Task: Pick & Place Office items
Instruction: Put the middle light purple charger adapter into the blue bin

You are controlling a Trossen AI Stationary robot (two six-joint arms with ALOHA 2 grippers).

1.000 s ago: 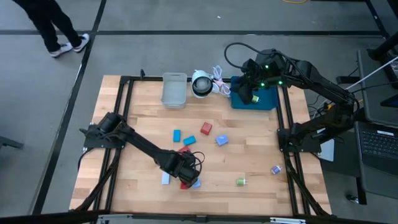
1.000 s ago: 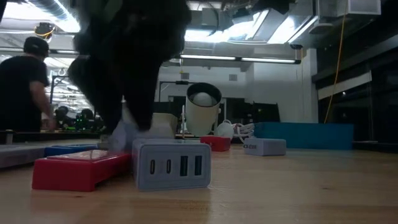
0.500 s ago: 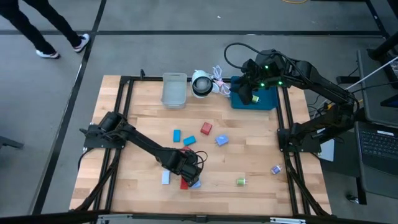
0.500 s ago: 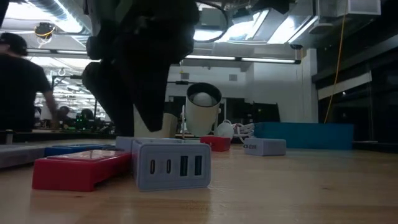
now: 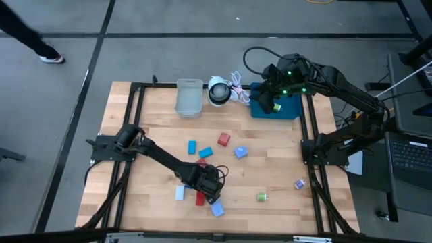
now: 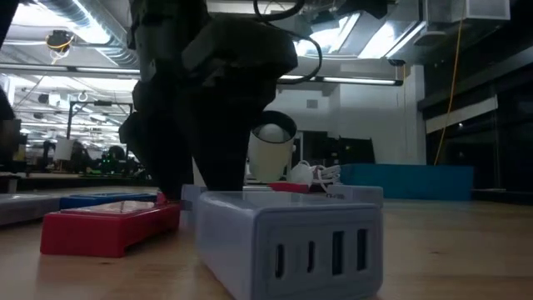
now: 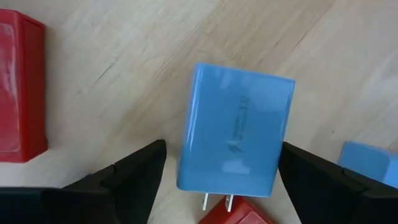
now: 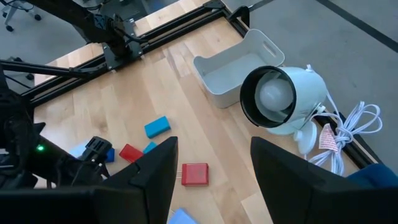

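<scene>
My left gripper (image 5: 212, 196) is low over the table's near middle and open. A light-blue charger (image 7: 235, 137) lies flat on the wood between its two fingers, its prongs (image 7: 214, 202) toward the gripper. Another charger (image 6: 287, 242) fills the low view, ports facing the camera. A red block (image 5: 200, 198) and a pale-blue block (image 5: 179, 193) lie right beside it. More blue, red and light-blue pieces (image 5: 223, 139) lie mid-table, with a green bit (image 5: 261, 197) and a purple bit (image 5: 299, 183) to the right. My right gripper (image 8: 214, 180) hangs open and high over the blue tray (image 5: 287, 108). My left gripper stands astride the light-blue charger, one finger (image 7: 140, 177) beside each long side (image 7: 186, 143), coming from above and pointing steeply down. Whether the fingers touch it I cannot tell. The charger lies flat on the table.
A grey bin (image 5: 190, 96) and a white round black-faced object with a cord (image 5: 218, 90) stand at the far edge, left of the blue tray. A black frame rail (image 5: 135, 121) borders the table. Bare wood shows at the near right.
My left gripper has gone down and a little toward the table's near right. Another light-blue charger has slid along the table toward the near edge, away from the red block, and now looms much larger in the low view. My right arm has kept still.
</scene>
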